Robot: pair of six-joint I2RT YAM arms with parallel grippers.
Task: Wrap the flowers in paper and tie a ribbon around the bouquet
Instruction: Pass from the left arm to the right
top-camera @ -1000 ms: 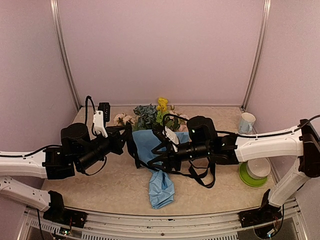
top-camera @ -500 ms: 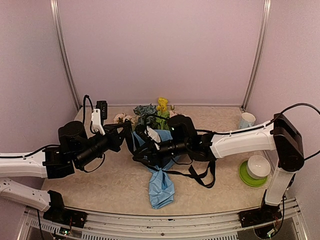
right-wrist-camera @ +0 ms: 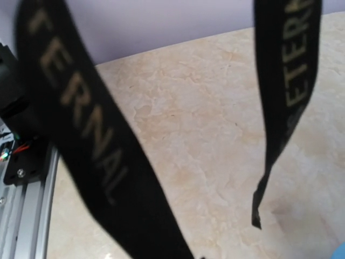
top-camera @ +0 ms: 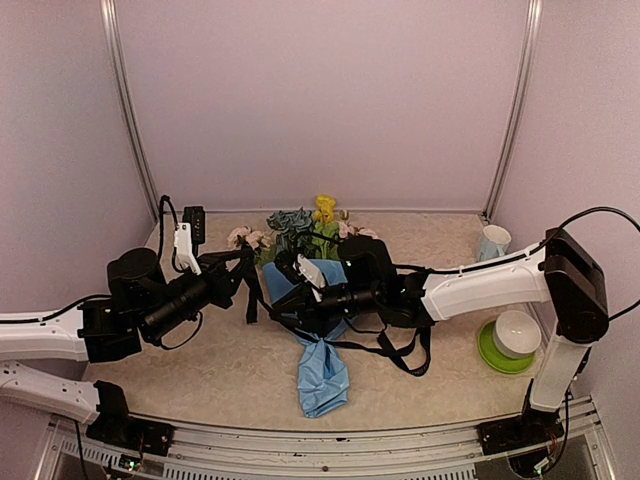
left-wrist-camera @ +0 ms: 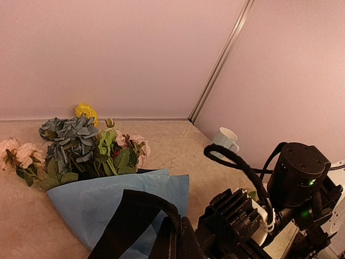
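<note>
Nearest my bases, the twisted tail of the light blue paper lies on the beige table, and the bouquet points its cone away from me. Just beyond the tail, my right gripper is over the left part of the cone, and my left gripper is just left of the cone. My left gripper is pinched fully shut on the black ribbon, which rises in a broad loop in front of its wrist camera. This arm has drawn back a little to the left over the last second, pulling that strand across. My right gripper has swung in from the right to sit close beside the left one, and its jaws have been narrowing. Two lettered ribbon strands hang right before its camera, but I cannot tell whether either is caught between the fingers. More slack ribbon loops lie to the right of the cone. I judge the wrapping done and the tie midway, not yet knotted. Farther off, the flowers, pink, yellow and blue-green, fan from the cone's open end toward the back wall. A bowl on a green plate and a mug stand well apart at the right.
</note>
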